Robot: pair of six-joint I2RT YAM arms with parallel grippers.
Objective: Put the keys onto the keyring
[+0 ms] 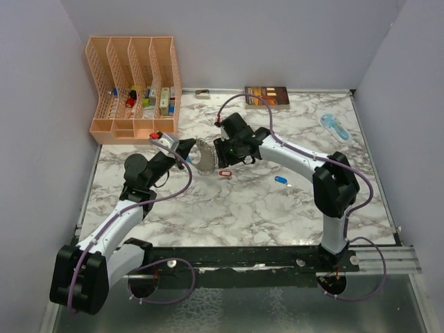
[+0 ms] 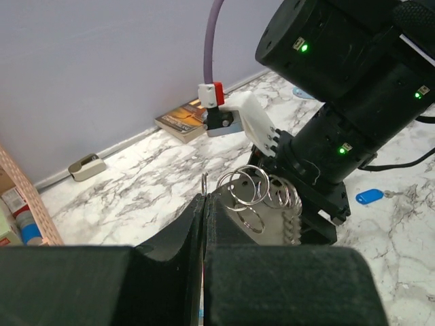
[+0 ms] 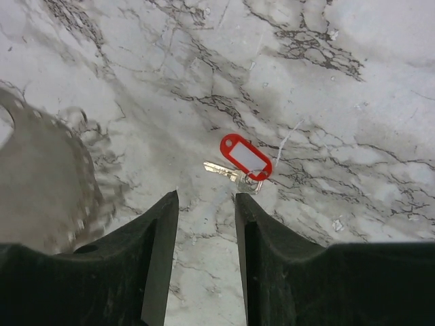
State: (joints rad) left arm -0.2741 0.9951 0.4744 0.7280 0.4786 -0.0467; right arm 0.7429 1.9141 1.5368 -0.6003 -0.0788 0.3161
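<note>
Logged keyring [image 2: 257, 193] as a bunch of grey metal rings, several overlapping, with a flat metal piece below them; blurred at the left edge of the right wrist view. Found it raised off the marble table [image 1: 243, 215] near centre, between the two grippers. Saw left gripper [image 1: 189, 148] pinched fully closed, with a thin metal edge of the bunch poking out between its fingers; recorded as gripping the keyring. Saw right gripper [image 3: 206, 198] with fingers parted, nothing between them, just beside the rings.

Counted one keyring and two keys, both lying flat on the table, neither on a ring. Noted red-tagged key [image 3: 245, 158]: oval red tag with white label, small silver blade, just ahead of the right gripper's fingertips. Noted blue-tagged key [image 1: 280, 180] apart from it, farther right in the top view.
</note>
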